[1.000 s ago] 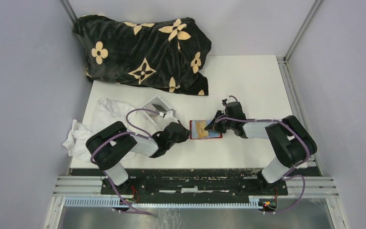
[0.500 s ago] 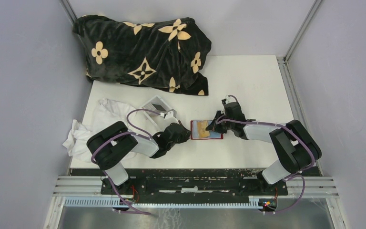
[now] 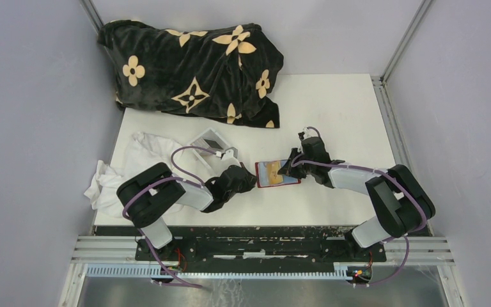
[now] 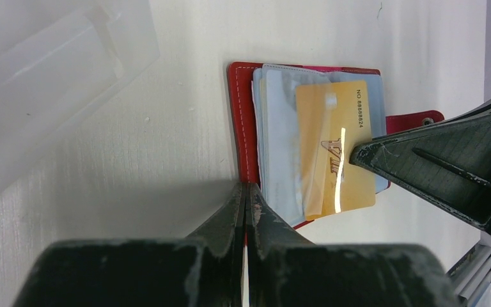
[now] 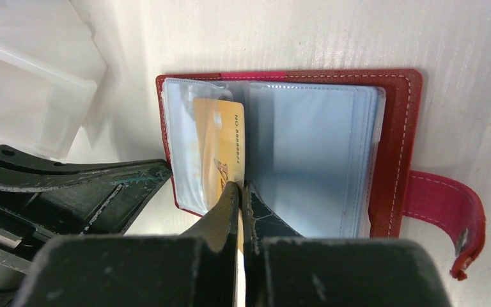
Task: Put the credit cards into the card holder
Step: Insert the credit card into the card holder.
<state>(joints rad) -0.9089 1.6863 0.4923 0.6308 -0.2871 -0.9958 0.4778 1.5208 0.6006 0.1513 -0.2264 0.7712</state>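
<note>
Change: against the picture a second ago, the right arm's elbow lies farther out toward the table's right edge, and the card holder (image 3: 261,175) sits turned slightly; the left arm hardly differs.
Place: the card holder lies open and flat on the table (image 3: 332,115), between the two grippers and near the clear plastic box (image 3: 210,142).
Left gripper (image 4: 246,192): jaws pressed together on the red edge of the card holder (image 4: 244,121), pinning it.
Right gripper (image 5: 240,188): jaws clenched on the near edge of the yellow card (image 5: 220,141).
Done: the yellow card (image 4: 329,153) looks partly slid under one of the clear sleeves (image 5: 313,160) on the page nearer the left gripper; one long edge is not yet covered.
Left: by my reading, seating this card fully, then any others. More cards show in the clear plastic box; whether the pale blue sleeves already hold cards cannot be told.
Look: red stitched cover (image 5: 396,147), a stack of glossy see-through pockets, and the snap tab (image 5: 441,204) hanging off the far side with its stud at the tip.
</note>
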